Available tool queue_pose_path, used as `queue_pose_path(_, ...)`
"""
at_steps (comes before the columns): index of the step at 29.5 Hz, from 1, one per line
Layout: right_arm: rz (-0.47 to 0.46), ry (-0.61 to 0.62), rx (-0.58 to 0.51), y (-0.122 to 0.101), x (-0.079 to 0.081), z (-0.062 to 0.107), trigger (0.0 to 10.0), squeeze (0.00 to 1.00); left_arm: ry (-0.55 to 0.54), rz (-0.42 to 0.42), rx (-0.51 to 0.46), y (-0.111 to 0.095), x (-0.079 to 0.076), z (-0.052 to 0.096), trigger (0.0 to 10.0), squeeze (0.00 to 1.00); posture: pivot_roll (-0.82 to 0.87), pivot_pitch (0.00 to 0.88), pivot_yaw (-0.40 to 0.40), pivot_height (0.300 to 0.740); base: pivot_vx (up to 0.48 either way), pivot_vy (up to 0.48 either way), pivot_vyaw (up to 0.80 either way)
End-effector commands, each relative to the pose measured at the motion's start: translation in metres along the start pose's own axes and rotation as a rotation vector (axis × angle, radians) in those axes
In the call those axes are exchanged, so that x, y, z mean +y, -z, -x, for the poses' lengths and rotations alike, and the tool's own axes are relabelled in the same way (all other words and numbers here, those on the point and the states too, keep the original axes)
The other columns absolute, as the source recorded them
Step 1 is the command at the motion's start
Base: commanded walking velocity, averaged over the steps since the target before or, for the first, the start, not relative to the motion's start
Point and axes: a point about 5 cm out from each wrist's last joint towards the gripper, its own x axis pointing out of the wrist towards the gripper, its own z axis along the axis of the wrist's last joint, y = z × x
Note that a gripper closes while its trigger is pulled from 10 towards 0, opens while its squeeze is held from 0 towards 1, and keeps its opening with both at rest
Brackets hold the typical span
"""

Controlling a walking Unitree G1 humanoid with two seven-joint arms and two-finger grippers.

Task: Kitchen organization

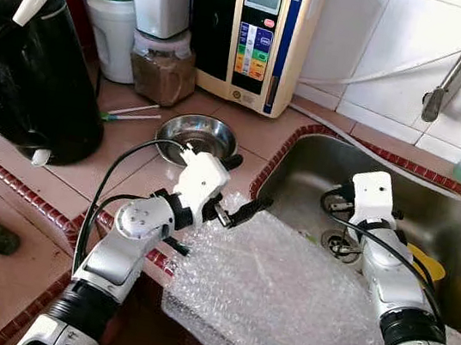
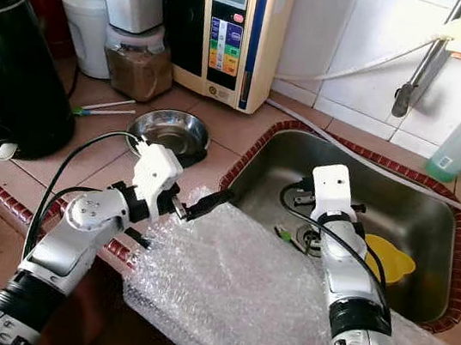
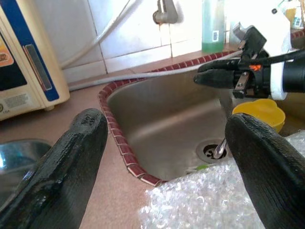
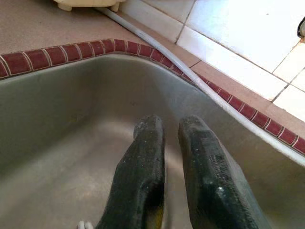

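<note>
Head views: bright, even daylight-like illumination; colours slightly washed. White wall tiles (image 1: 388, 48) near overexposure. Specular glare on black kettle (image 1: 28, 73), steel bowl (image 1: 197, 137) and bubble wrap (image 2: 238, 295). Soft shadow inside sink (image 1: 432, 220), darker under worktop edge at frame bottom. Mild wide-angle bending at frame edges. Focus sharp mid-frame.

Left wrist view: background sharp; near fingers (image 3: 71, 162) blurred, out of focus.

Right wrist view: dimmer, low contrast; sink wall matte grey; fingers (image 4: 143, 176) soft, slightly blurred.

Home kitchen: steel sink (image 1: 452, 258), tiled counter (image 1: 127, 166), black kettle (image 1: 31, 82).
</note>
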Motion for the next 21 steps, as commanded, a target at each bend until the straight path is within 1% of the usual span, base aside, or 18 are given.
queue_pose_path(1, -0.021, 0.009, 0.006, -0.003, -0.003, -0.002, 10.0, 1.00, 0.008, -0.021, 0.003, -0.004, 0.000, -0.001, 10.0, 1.00, 0.06, 0.000, 0.019, 0.740, 0.000, 0.000, 0.00)
queue_pose_path(5, -0.079, 0.027, 0.008, -0.004, -0.006, -0.004, 10.0, 1.00, -0.004, -0.036, -0.002, -0.008, 0.006, -0.002, 10.0, 1.00, 0.06, 0.000, 0.024, 0.740, 0.000, 0.000, 0.00)
queue_pose_path(8, -0.097, 0.032, 0.004, -0.005, -0.009, -0.004, 10.0, 1.00, -0.042, -0.047, -0.014, -0.013, 0.013, -0.004, 10.0, 1.00, 0.06, 0.000, 0.018, 0.740, 0.000, 0.000, 0.00)
queue_pose_path(12, -0.098, 0.035, -0.008, -0.008, -0.012, -0.004, 10.0, 1.00, -0.091, -0.045, -0.024, -0.016, 0.020, -0.004, 10.0, 1.00, 0.06, 0.000, 0.013, 0.740, 0.000, 0.000, 0.00)
queue_pose_path(15, -0.108, 0.027, -0.051, -0.017, -0.012, -0.005, 10.0, 1.00, -0.202, -0.035, -0.042, -0.019, 0.034, -0.003, 10.0, 1.00, 0.06, 0.000, 0.011, 0.740, 0.000, 0.000, 0.00)
queue_pose_path(18, -0.130, 0.008, -0.088, -0.023, -0.010, -0.004, 10.0, 1.00, -0.273, -0.024, -0.047, -0.021, 0.044, -0.002, 10.0, 1.00, 0.06, 0.000, 0.007, 0.740, 0.000, 0.000, 0.00)
queue_pose_path(21, -0.156, -0.043, -0.161, -0.035, -0.003, -0.002, 10.0, 1.00, -0.340, -0.024, -0.040, -0.021, 0.054, -0.001, 10.0, 1.00, 0.06, 0.000, 0.006, 0.740, 0.000, 0.000, 0.00)
